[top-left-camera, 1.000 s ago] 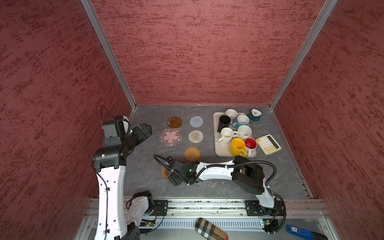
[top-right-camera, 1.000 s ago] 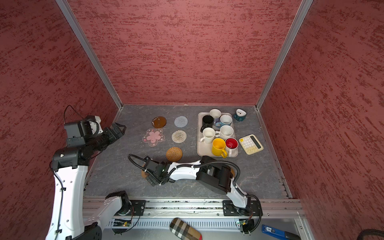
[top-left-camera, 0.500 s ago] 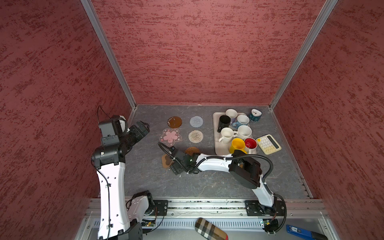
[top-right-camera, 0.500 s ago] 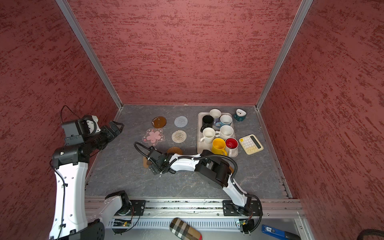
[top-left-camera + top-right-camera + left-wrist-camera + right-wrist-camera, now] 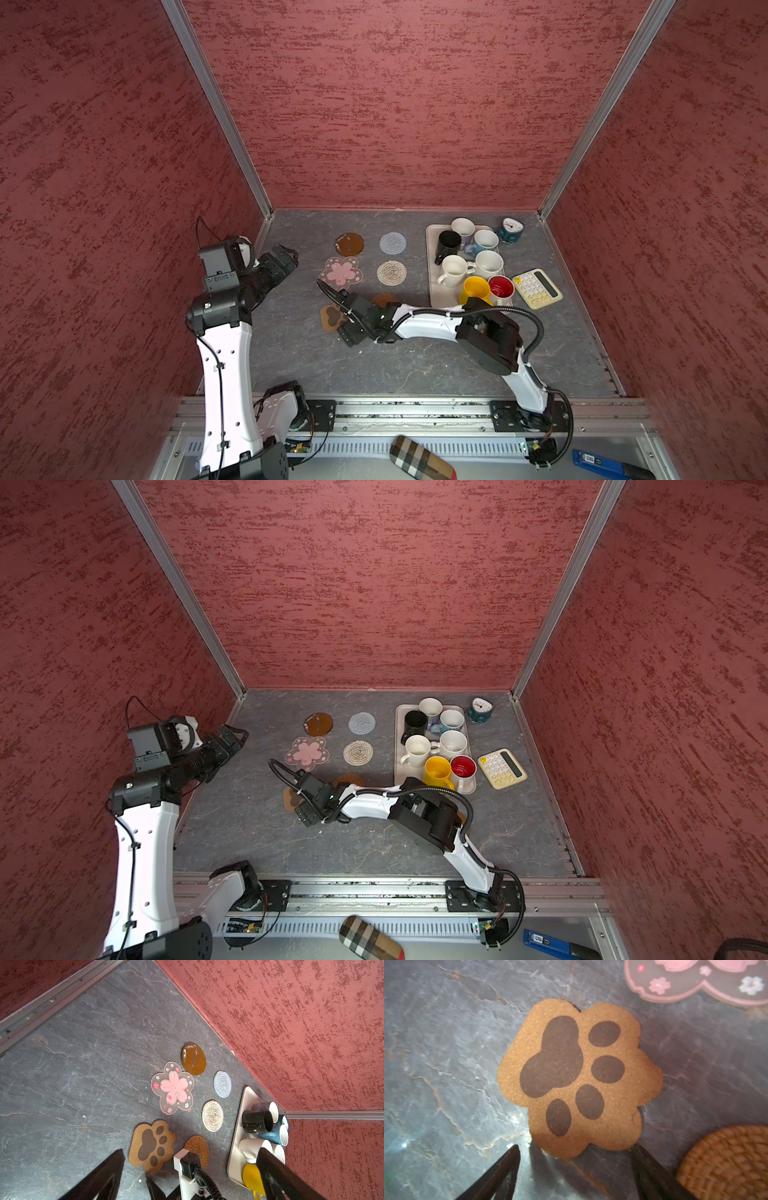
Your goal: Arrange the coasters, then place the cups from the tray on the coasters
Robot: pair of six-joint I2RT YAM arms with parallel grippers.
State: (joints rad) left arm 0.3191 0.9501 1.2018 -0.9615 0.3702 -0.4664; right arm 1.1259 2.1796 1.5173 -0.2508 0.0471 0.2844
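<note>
One grainy paw-shaped coaster (image 5: 579, 1080) lies flat on veined grey tabletop (image 5: 436, 1064).

grainy matt cork paw coaster (image 5: 579, 1076), glossy mugs (image 5: 453, 270).

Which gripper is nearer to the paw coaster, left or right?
Right. The right gripper hangs open at the edge of the paw coaster; the left gripper is raised, far away.

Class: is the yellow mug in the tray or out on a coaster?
In the tray: the yellow mug stands at its near edge beside the red-lined mug, no coaster beneath.
</note>
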